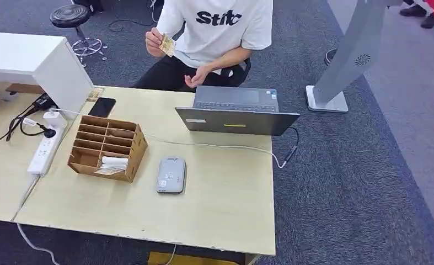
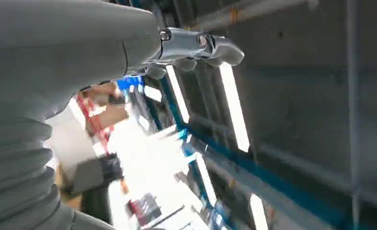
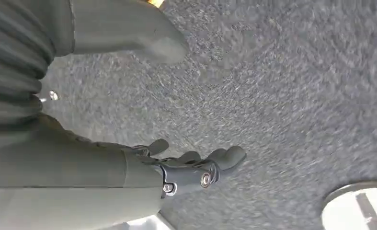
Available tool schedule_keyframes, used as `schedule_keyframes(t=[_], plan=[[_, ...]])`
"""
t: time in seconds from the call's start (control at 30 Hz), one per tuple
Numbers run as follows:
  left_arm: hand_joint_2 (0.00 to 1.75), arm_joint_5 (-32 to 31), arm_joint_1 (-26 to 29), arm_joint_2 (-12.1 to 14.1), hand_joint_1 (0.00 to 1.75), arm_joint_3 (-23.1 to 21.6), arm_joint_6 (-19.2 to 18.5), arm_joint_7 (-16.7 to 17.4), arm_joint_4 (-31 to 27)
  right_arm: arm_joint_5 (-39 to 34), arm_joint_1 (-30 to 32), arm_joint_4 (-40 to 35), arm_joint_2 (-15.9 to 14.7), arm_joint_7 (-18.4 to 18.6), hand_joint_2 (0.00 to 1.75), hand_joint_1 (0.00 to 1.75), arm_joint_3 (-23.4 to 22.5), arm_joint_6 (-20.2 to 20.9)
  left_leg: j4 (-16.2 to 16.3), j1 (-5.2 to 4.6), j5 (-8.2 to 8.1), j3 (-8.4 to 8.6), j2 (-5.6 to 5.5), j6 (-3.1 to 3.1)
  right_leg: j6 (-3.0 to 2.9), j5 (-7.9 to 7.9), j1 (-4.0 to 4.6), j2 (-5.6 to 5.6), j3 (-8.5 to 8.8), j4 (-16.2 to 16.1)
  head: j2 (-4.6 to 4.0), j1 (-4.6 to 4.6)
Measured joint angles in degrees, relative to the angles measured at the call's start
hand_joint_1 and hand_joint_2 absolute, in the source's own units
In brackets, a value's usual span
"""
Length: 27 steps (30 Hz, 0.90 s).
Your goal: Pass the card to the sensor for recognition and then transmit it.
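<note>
A person in a white T-shirt sits behind the table and holds up a small card [image 1: 168,44] in one hand. The grey card sensor [image 1: 171,175] lies flat on the light wooden table [image 1: 225,204], near its front. To the sensor's left stands a cardboard divider box [image 1: 107,147] with a white item in a front slot. My left hand [image 2: 196,48] is raised toward ceiling lights, fingers extended and holding nothing. My right hand [image 3: 191,165] hangs over grey carpet, fingers apart and empty.
An open grey laptop [image 1: 236,113] sits at the table's back, its cable trailing off the right edge. A black phone [image 1: 102,107] lies behind the box. A white power strip [image 1: 44,148] and a white cabinet [image 1: 32,61] stand left. A grey kiosk stand [image 1: 347,61] rises at right.
</note>
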Motion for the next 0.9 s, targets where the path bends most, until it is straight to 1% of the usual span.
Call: schedule_keyframes(t=[0.03, 0.07, 0.13, 0.2, 0.23, 0.27, 0.33, 0.37, 0.43, 0.5, 0.57, 0.63, 0.67, 0.77, 0.9], plan=[[1.75, -2.1, -2.1, 1.7, 0.00, -1.5, -1.0, 1.8, 1.5, 0.5, 0.0, 0.0, 0.0, 0.4, 1.75, 0.00, 0.1, 0.0, 0.0, 0.00, 0.07, 0.00, 0.01, -0.07, 0.00, 0.01, 0.00, 0.01, -0.03, 0.0, 0.00, -0.13], [1.75, -4.6, -4.7, 3.7, 0.00, -2.8, -2.8, 4.6, 4.0, 1.0, 0.0, 0.0, 0.0, 0.8, 1.75, 0.00, 0.3, 0.2, 0.0, 0.03, 0.12, -0.05, -0.02, -0.03, 0.02, 0.03, 0.02, -0.01, 0.01, 0.0, 0.00, -0.15], [1.75, -8.5, -10.4, 7.3, 0.00, -6.1, -6.1, 9.3, 9.2, 1.7, 0.0, 0.1, 0.0, 1.5, 1.75, 0.00, 0.6, 0.5, 0.0, 0.02, 0.23, -0.08, -0.05, -0.03, 0.02, 0.11, 0.02, -0.05, -0.06, 0.0, 0.00, 0.00], [1.75, -9.7, -16.9, 10.4, 0.00, -9.6, -10.6, 13.5, 15.4, 2.6, 0.0, 0.2, 0.1, 2.4, 1.75, 0.00, 1.2, 0.8, 0.0, 0.03, 0.31, -0.10, -0.05, -0.07, -0.06, 0.22, 0.03, -0.04, 0.03, 0.0, 0.00, -0.04], [1.75, -9.7, -20.2, 11.5, 0.00, -11.2, -12.9, 15.3, 18.5, 2.9, -0.1, 0.2, 0.2, 2.7, 1.75, 0.00, 1.4, 0.8, 0.0, 0.03, 0.35, -0.14, -0.05, -0.11, -0.05, 0.27, 0.03, -0.03, 0.02, 0.0, 0.00, -0.02], [1.75, -9.4, -23.0, 12.9, 0.00, -12.7, -14.4, 16.1, 21.5, 3.2, -0.1, 0.2, 0.2, 2.9, 1.75, 0.00, 1.4, 0.8, 0.0, 0.03, 0.36, -0.14, -0.02, -0.11, -0.04, 0.32, 0.02, 0.00, 0.00, 0.1, 0.00, -0.02], [1.75, -8.3, -28.2, 14.5, 0.00, -15.1, -16.8, 17.7, 26.6, 3.7, -0.1, 0.3, 0.3, 3.5, 1.75, 0.00, 1.6, 0.9, 0.0, 0.02, 0.37, -0.12, 0.21, -0.11, -0.05, 0.40, 0.02, 0.26, -0.10, 0.1, 0.00, -0.11], [1.75, -9.2, -31.3, 15.0, 0.00, -16.3, -17.1, 19.1, 29.9, 4.3, 0.1, 0.3, 0.3, 4.0, 1.75, 0.00, 1.7, 1.2, 0.1, 0.02, 0.37, -0.17, 0.21, -0.11, -0.04, 0.41, 0.02, 0.27, -0.16, 0.1, 0.00, -0.11], [1.75, -13.4, -38.2, 16.1, 0.00, -19.3, -16.4, 21.0, 37.3, 5.9, 0.0, 0.4, 0.5, 4.7, 1.75, 0.00, 2.4, 1.6, 0.1, 0.03, 0.42, -0.26, 0.19, -0.05, -0.06, 0.47, 0.03, 0.25, -0.22, 0.1, 0.00, -0.09], [1.75, -17.6, -45.4, 16.5, 0.00, -22.7, -15.6, 22.1, 45.3, 7.5, -0.1, 0.5, 0.6, 5.1, 1.75, 0.00, 3.1, 1.8, 0.1, 0.03, 0.48, -0.34, 0.18, -0.02, -0.05, 0.49, 0.02, 0.23, -0.23, 0.1, 0.00, -0.04], [1.75, -19.7, -51.3, 16.5, 0.00, -25.8, -15.2, 22.7, 52.3, 8.4, -0.2, 0.6, 0.8, 5.3, 1.75, 0.00, 3.8, 1.8, 0.1, 0.02, 0.47, -0.34, 0.22, -0.02, -0.05, 0.49, 0.01, 0.28, -0.23, 0.1, 0.00, -0.02], [1.75, -20.8, -55.2, 16.2, 0.00, -28.4, -15.1, 22.9, 57.1, 8.7, -0.2, 0.7, 0.9, 5.6, 1.75, 0.00, 4.2, 1.9, 0.1, 0.00, 0.47, -0.34, 0.32, -0.02, -0.04, 0.52, -0.01, 0.39, -0.26, 0.1, 0.00, -0.02], [1.75, -21.1, -56.5, 16.1, 0.00, -29.0, -15.1, 23.0, 58.1, 8.8, -0.2, 0.7, 0.9, 5.7, 1.75, 0.00, 4.3, 1.9, 0.1, -0.02, 0.47, -0.34, 0.36, -0.02, -0.04, 0.53, -0.02, 0.43, -0.29, 0.1, 0.00, -0.02], [1.75, -23.3, -59.8, 14.6, 0.00, -32.4, -15.4, 23.4, 62.3, 9.2, -0.2, 0.8, 1.0, 5.8, 1.75, 0.00, 4.4, 2.1, 0.1, -0.02, 0.47, -0.40, 0.34, -0.01, -0.03, 0.53, -0.02, 0.42, -0.35, 0.0, 0.00, -0.02], [1.75, -24.6, -61.9, 12.6, 0.00, -36.1, -15.7, 24.5, 63.8, 9.4, -0.3, 0.8, 1.0, 5.8, 1.75, 0.00, 4.5, 2.1, 0.1, -0.03, 0.44, -0.43, 0.37, 0.01, -0.03, 0.52, -0.02, 0.43, -0.35, 0.0, 0.00, -0.04]])
